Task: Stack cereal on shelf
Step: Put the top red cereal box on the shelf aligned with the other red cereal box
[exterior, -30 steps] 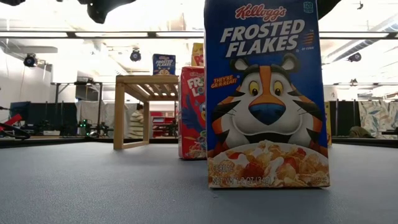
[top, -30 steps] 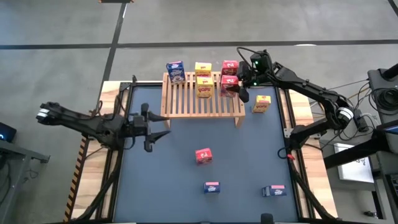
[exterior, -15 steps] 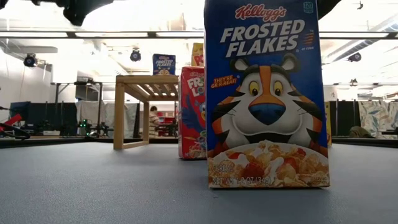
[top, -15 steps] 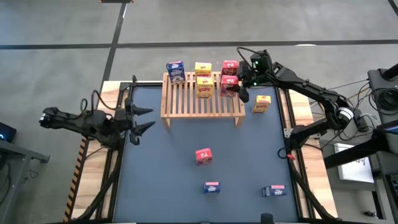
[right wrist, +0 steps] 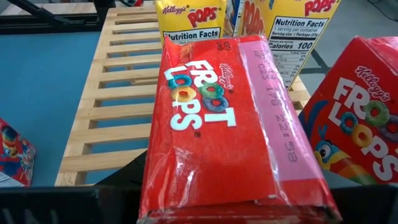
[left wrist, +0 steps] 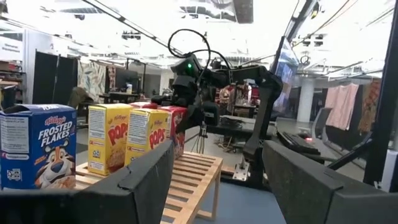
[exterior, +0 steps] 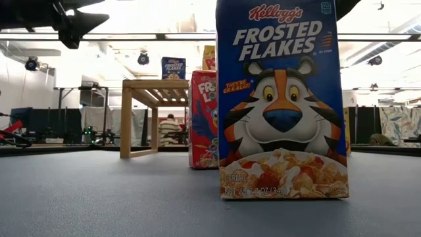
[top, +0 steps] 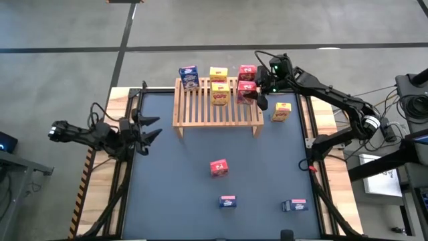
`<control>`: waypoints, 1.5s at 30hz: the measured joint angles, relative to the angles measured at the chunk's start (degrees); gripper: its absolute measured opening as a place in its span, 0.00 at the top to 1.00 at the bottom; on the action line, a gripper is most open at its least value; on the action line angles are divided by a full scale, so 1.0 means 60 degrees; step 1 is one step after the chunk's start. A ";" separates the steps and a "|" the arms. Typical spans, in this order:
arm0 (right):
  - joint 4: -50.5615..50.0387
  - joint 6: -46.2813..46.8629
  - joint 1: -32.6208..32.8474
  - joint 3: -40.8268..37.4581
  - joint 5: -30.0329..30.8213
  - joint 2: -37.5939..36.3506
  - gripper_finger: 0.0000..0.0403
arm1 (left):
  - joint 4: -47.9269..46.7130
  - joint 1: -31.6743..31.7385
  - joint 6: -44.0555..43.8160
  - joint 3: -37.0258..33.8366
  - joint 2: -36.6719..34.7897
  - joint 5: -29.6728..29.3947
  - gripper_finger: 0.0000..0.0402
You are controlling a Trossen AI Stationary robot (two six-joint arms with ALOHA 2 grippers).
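High view: the shelf [top: 217, 104] stands at the far middle of the dark table [top: 200, 201]. On its slatted top are 5 boxes: a blue box [top: 188, 76] at the far left corner, 2 yellow boxes [top: 218, 72] [top: 219, 94] near the middle, one behind the other, and 2 red boxes toward the right end, the far red box [top: 247, 72] standing free.

The right gripper [top: 256, 94] is at the shelf's right end, over the near red box [top: 246, 92]. In the right wrist view this Froot Loops box [right wrist: 230, 124] fills the space between the dark fingers, its front panel facing the camera and its lower end over the slats; the jaws are clamped on it. Whether the box rests on the slats cannot be told.

The left gripper [top: 148, 127] hangs over the table's left edge, well apart from the shelf, with nothing between its fingers. The left wrist view shows both fingers [left wrist: 149, 180] spread, jaws open.

Off the shelf are 4 boxes: a third yellow box [top: 281, 111] on the table just right of the shelf, a red box [top: 219, 167] mid-table, a second blue box [top: 228, 201] near the front, and a third blue box [top: 294, 205] at front right.

Low view: a Frosted Flakes box [exterior: 283, 99] stands upright close to the camera, a red box [exterior: 202, 118] behind it.
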 joint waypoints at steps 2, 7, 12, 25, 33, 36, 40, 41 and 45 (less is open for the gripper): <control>0.0021 0.0000 0.0000 0.0000 0.0004 0.0000 0.54 | 0.0022 0.0000 -0.0026 0.0001 -0.0032 0.0004 0.42; 0.0058 -0.0002 0.0000 0.0000 0.0004 -0.0002 0.54 | 0.0028 0.0000 -0.0030 0.0066 0.0036 0.0007 0.42; 0.0088 0.0000 0.0000 0.0000 0.0000 -0.0004 0.54 | 0.0018 0.0000 -0.0030 0.0066 0.0190 0.0011 0.42; 0.0120 0.0015 0.0000 0.0000 0.0002 -0.0004 0.54 | 0.0015 0.0000 -0.0030 0.0066 0.0705 0.0025 0.42; 0.0189 0.0073 -0.0001 0.0000 0.0001 -0.0004 0.54 | 0.0015 0.0000 -0.0030 0.0066 0.1070 0.0029 0.42; 0.0192 0.0073 -0.0001 0.0000 0.0000 -0.0004 0.54 | 0.0015 0.0000 -0.0030 0.0066 0.1213 0.0029 0.42; 0.0201 0.0073 -0.0004 0.0000 0.0000 -0.0004 0.54 | 0.0017 0.0000 -0.0030 0.0066 0.1410 0.0029 0.42; 0.0225 0.0073 0.0000 0.0000 0.0000 -0.0004 0.54 | 0.0015 0.0000 -0.0030 0.0066 0.1457 0.0029 0.42; 0.0265 0.0073 -0.0003 0.0000 0.0000 -0.0004 0.54 | 0.0016 0.0000 -0.0030 0.0066 0.1641 0.0029 0.42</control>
